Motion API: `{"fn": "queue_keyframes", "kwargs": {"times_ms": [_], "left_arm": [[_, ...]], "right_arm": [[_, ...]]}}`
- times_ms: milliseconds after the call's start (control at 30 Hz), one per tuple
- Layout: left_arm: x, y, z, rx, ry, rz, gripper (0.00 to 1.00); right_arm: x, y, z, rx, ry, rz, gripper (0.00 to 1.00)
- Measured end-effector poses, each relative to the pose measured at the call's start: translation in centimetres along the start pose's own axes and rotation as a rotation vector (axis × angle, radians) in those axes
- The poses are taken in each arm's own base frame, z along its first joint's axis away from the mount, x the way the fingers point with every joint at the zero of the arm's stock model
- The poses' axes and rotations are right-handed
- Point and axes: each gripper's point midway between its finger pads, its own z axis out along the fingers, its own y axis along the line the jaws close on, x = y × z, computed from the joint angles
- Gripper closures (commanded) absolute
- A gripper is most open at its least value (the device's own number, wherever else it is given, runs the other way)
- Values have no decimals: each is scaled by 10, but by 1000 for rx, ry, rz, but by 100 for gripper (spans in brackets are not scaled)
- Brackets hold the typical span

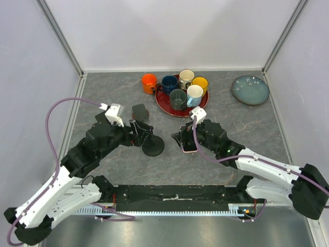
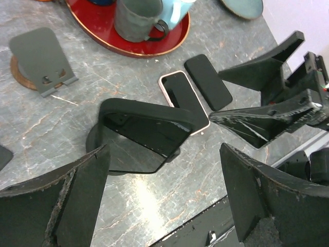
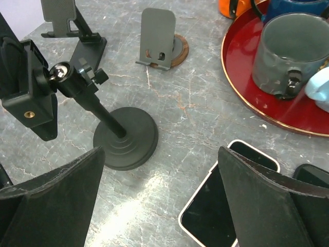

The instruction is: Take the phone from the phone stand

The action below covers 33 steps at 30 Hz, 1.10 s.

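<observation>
One pale-rimmed, glossy black phone (image 3: 205, 211) is lying flat on the marbled grey counter (image 3: 195, 103) right of the round-based phone stand (image 3: 126, 139), below the right end effector (image 3: 160, 154), its jaws spread wide, while the left end effector (image 2: 164, 152) is hovering, likewise spread, beside the stand.

The left gripper (image 1: 138, 131) is held with fingers spread just left of the phone stand (image 1: 153, 146); the right gripper (image 1: 181, 140) is likewise spread on its right.

Mugs (image 1: 186, 77) on red tray (image 1: 164, 105); plate (image 1: 250, 90)
</observation>
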Motion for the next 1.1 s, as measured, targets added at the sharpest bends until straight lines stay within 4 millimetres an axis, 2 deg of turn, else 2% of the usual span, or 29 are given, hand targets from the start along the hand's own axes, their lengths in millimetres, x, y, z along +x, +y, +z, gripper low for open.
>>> {"fn": "queue_keyframes", "kwargs": {"times_ms": [200,300,400,667,900,1100], "left_arm": [[10,-19,8,-58,14,60,6],[11,-20,8,-120,13,89,6],[7,-21,9,-211,0,100,6],[23,-7,18,-415,24,153,10],[26,2,19,-481,23,152,25],[26,3,22,-505,11,144,28]], "right_arm": [[8,8,8,-60,-38,6,2],[18,14,13,-104,-37,12,2],[37,19,20,-142,-8,20,2],[57,31,33,-227,12,28,3],[76,38,41,-276,53,49,5],[80,43,43,-302,57,58,5]]}}
